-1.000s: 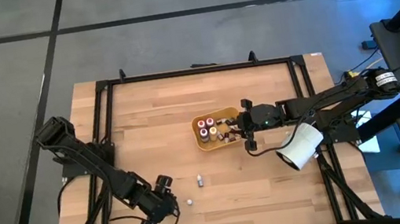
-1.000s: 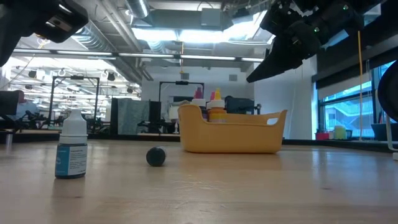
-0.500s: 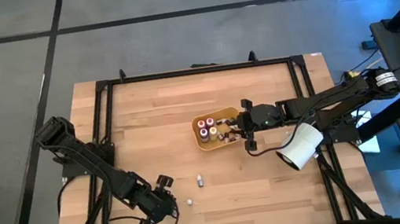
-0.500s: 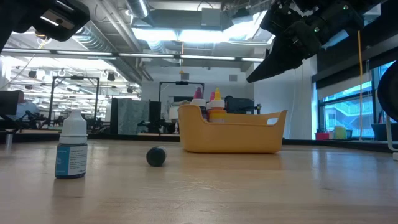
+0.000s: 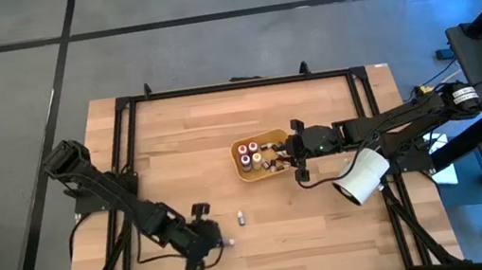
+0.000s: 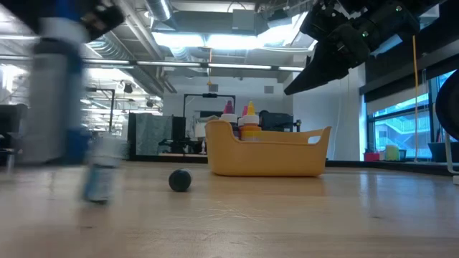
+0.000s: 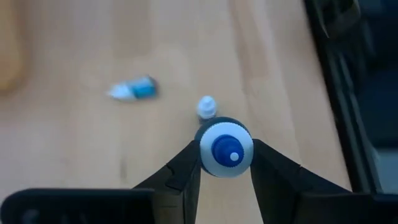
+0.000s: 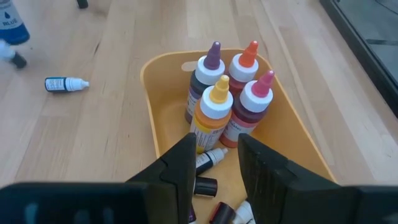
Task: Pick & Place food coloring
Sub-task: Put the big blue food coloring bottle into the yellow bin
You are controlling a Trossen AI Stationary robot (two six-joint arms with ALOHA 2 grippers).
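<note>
the left gripper (image 7: 226,163) has its jaws clamped on a little blue bottle (image 7: 226,150) over the bench (image 5: 331,227). the yellow tray (image 8: 155,118) already has several bottles (image 8: 221,106). two small bottles are loose. the right gripper (image 8: 214,165) waits over the tray, jaws a little apart, holding nothing.

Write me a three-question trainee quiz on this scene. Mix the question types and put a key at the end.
1. True or false: the left gripper has its fingers closed on a small blue-topped bottle.
2. How many tall bottles stand upright in the yellow tray? A: two. B: four. C: seven.
3. Fill in the blank: outside the tray, one blue-labelled bottle lies on its ____.

Key: 1 true; 2 B; 3 side.
</note>
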